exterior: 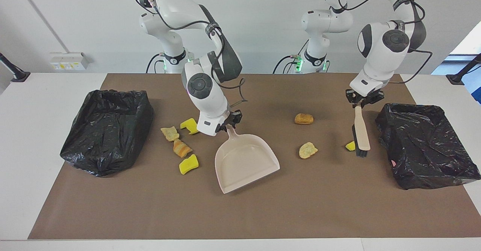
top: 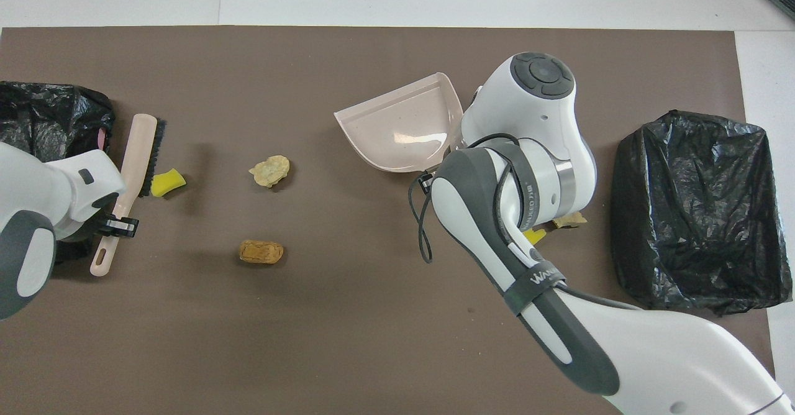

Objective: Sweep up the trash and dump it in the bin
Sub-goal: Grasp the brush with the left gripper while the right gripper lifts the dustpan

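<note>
My right gripper is shut on the handle of the beige dustpan, whose mouth faces away from the robots, held up above the mat. Several trash bits lie beside it toward the right arm's end: two yellow sponge chunks and two tan-brown pieces. My left gripper is shut on the handle of a brush, its bristles in the air near a yellow chunk. Two bread-like pieces lie between the tools.
A black-lined bin stands at the right arm's end of the brown mat, another at the left arm's end, close to the brush. The right arm hides most of its nearby trash in the overhead view.
</note>
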### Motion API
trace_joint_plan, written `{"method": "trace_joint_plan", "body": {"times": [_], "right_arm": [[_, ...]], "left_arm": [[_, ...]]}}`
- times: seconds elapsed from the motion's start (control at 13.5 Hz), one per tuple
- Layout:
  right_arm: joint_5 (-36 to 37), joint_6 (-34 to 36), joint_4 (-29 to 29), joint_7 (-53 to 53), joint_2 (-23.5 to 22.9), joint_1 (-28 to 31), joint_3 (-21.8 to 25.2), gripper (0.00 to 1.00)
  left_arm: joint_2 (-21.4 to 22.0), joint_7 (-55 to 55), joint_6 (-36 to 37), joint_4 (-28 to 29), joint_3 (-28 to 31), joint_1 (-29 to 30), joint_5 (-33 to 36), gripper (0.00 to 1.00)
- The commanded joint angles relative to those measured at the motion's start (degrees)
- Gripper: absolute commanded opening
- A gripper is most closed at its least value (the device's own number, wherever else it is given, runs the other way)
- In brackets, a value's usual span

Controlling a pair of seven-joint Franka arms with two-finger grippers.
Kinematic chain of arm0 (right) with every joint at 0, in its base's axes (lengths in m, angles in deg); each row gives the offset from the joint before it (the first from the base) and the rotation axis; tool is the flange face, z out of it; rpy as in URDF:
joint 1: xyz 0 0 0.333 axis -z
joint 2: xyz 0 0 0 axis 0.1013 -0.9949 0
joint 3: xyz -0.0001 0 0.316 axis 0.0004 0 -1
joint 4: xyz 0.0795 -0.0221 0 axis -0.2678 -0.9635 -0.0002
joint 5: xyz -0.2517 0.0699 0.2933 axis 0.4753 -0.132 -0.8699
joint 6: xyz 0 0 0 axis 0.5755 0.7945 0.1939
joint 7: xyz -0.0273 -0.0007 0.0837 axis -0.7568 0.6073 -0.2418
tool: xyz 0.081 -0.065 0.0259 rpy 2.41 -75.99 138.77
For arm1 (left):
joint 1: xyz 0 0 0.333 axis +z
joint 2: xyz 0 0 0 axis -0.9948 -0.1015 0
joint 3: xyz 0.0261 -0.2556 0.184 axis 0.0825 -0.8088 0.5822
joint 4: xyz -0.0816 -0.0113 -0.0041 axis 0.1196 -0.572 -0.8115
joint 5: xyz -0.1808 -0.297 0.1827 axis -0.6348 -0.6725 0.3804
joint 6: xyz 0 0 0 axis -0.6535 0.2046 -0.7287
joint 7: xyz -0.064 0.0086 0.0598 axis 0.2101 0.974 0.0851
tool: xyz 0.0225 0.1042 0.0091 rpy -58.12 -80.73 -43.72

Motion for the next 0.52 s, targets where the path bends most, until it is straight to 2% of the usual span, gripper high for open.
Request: {"method": "trace_joint_plan", "body": {"times": [0.0,0.22,0.45], "right_arm": [[2.7,3.1,-1.1,9.8,3.8,2.3,-0.3,0.00],[6.1,4.5,-2.2,22.6,4.9,2.1,-0.3,0.00],[10.5,4.1,-4.2,31.7,6.0,0.9,-0.7,0.00]], "left_arm": [[-5.3,-0.1,-1.2,-3.8,3.0,-0.6,2.5,0.00],[-8.8,-0.1,-5.5,-4.6,4.5,0.9,2.5,0.00],[-9.0,-0.1,-5.3,-3.3,4.5,1.1,2.5,0.00]]}}
